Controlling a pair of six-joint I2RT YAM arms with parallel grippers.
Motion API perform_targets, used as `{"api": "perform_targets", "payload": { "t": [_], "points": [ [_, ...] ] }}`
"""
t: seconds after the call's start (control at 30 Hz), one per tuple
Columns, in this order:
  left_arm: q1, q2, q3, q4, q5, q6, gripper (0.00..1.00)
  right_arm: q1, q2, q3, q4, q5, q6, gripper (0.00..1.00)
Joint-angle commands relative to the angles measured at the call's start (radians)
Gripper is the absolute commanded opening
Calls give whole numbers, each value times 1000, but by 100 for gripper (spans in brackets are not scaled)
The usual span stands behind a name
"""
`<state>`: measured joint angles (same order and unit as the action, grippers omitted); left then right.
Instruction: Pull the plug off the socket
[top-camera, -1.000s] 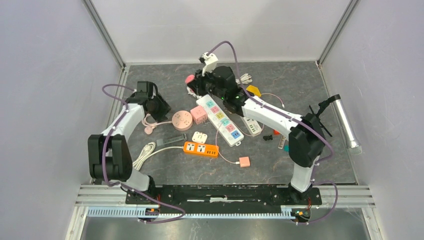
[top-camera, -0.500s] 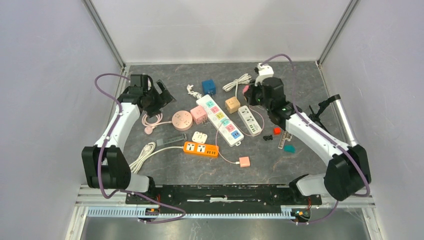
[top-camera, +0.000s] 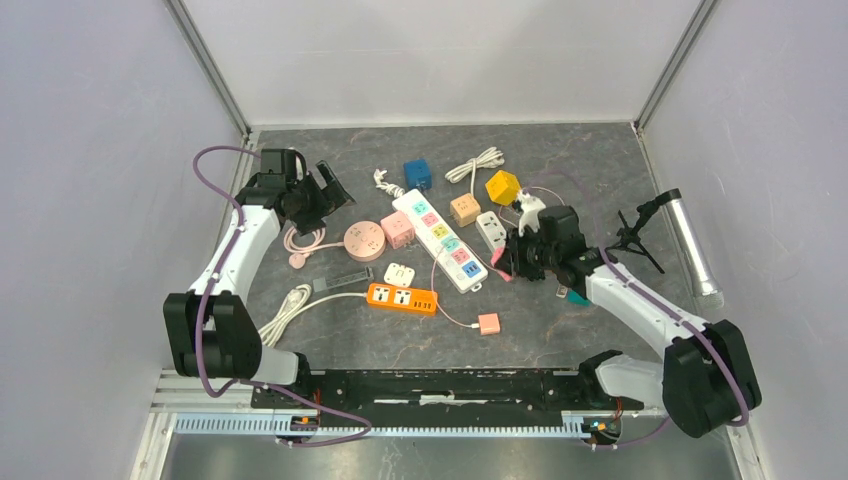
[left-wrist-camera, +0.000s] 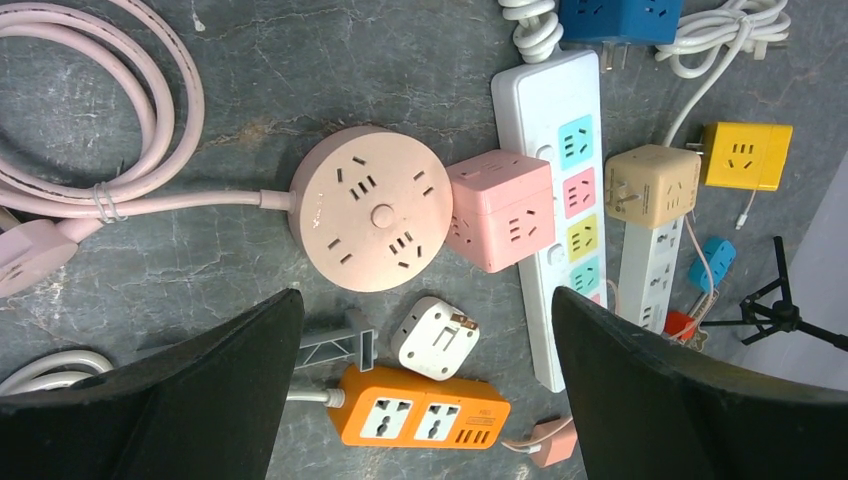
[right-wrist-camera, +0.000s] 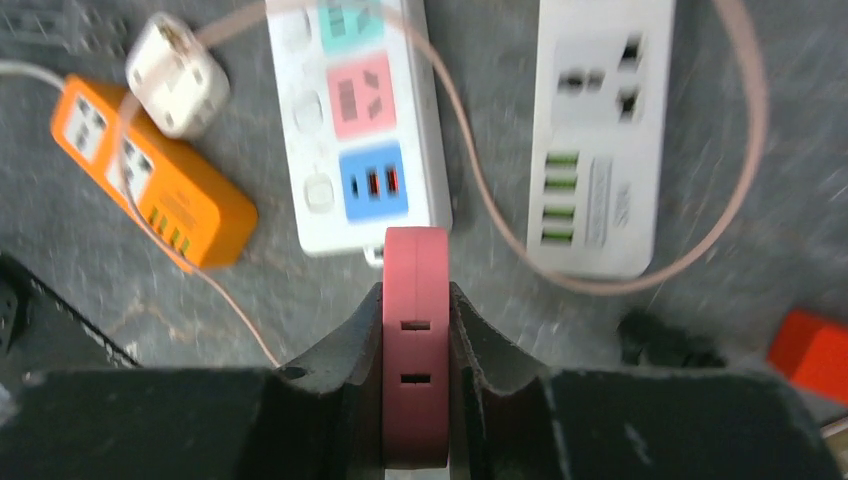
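1. Swung in from the far side, right gripper (right-wrist-camera: 415, 300) clamps the pink plug (right-wrist-camera: 415, 255), hanging free above the white strip (right-wrist-camera: 350, 120)'s near end.
2. Left gripper (left-wrist-camera: 425, 300), newly spread wide, holds nothing.
3. Dropped from here, the plug may bounce and tangle with the pink cable (right-wrist-camera: 480, 190).

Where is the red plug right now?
The red plug is pinched in the right gripper, right of centre in the top view, beside the near end of the coloured strip.
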<state>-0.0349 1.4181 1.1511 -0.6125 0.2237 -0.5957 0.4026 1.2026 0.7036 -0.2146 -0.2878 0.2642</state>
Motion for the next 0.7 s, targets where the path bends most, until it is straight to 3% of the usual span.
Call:
{"api": "perform_targets", "payload": {
  "t": [0.0, 0.27, 0.33, 0.47, 0.67],
  "points": [
    [-2, -47, 16, 13, 23, 27, 100, -3, -39, -120, 51, -78, 55, 17],
    [-2, -76, 7, 5, 12, 28, 100, -2, 5, -192, 91, -63, 88, 32],
    [-1, -80, 8, 3, 7, 27, 100, -3, 11, -183, 72, 0, 95, 49],
    [-2, -77, 38, -47, -28, 23, 100, -3, -12, -155, 35, 107, 91, 71],
    [-2, -93, 93, -141, -101, 27, 100, -2, -68, -111, -32, 275, 83, 78]
  ]
}}
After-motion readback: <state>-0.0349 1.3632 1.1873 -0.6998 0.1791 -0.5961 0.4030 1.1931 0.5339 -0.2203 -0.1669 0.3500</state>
